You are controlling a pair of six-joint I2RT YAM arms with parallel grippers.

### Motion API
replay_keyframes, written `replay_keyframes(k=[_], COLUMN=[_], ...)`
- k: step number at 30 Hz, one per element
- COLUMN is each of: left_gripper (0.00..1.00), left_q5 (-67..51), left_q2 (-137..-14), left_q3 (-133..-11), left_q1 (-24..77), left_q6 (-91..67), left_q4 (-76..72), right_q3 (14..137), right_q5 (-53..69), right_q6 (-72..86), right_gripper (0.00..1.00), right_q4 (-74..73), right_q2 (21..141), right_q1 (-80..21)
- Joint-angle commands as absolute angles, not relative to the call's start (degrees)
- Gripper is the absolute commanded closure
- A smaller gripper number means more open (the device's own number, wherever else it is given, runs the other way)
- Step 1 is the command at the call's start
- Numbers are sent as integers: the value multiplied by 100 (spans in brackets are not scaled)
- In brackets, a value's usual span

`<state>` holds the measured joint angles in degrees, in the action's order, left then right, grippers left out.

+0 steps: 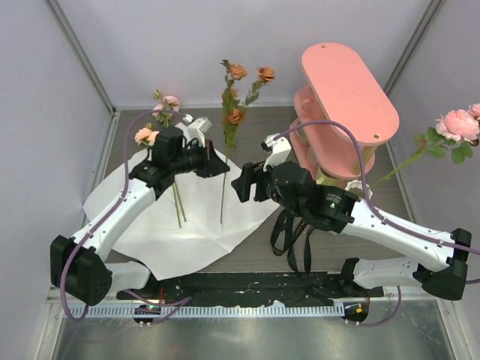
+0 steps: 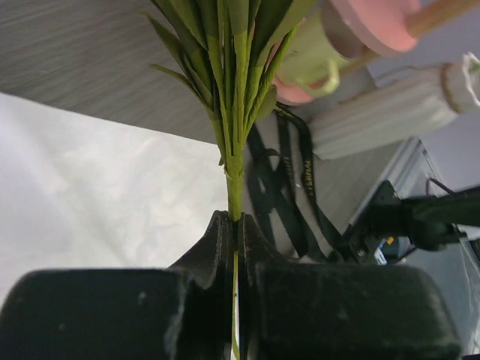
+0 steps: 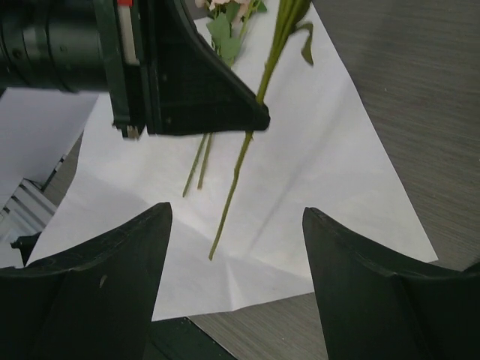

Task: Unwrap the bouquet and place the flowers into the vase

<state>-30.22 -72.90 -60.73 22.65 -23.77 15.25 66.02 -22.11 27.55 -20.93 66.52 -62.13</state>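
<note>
Paper (image 1: 191, 240) lies spread open in the top view, two flowers (image 1: 178, 199) on it, one pink rose (image 1: 454, 124) seemingly vased already. Left wrist: left hand (image 2: 235, 236) clamps a stem (image 2: 235, 187), vase (image 2: 390, 120) beyond. Right wrist: right hand (image 3: 236, 217) gapes empty.

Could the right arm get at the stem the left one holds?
Probably yes: the right gripper has its jaws open toward the stem, whose lower end hangs free below the left gripper, above the white paper, with nothing between.
</note>
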Motion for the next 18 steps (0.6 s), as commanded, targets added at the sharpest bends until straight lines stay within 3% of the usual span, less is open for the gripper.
replay_keyframes(k=[1,4,6,18], left_gripper=[100,100,100,100], left_q5=[-3331,-3313,-3244,-3516], left_q2=[-6935,-6873,-6820,-6777], left_q3=[-6134,-6143,-6161,-6232], left_q1=[2847,3050,3111,3436], left_q6=[-2329,-2329,-2338,-2566], left_q4=[1089,1107,1151,1151], right_q3=[7084,7277,7426,6978], right_q5=[-2689,-3179,-3664,-3525], right_q6=[2751,2847,3022,3349], right_gripper=[24,28,35,53], right_q4=[-1802,-1985,-2319,-1837], right_q2=[6671,6724,6671,6416], right_q1=[-6144,-6126,-6126,-6117])
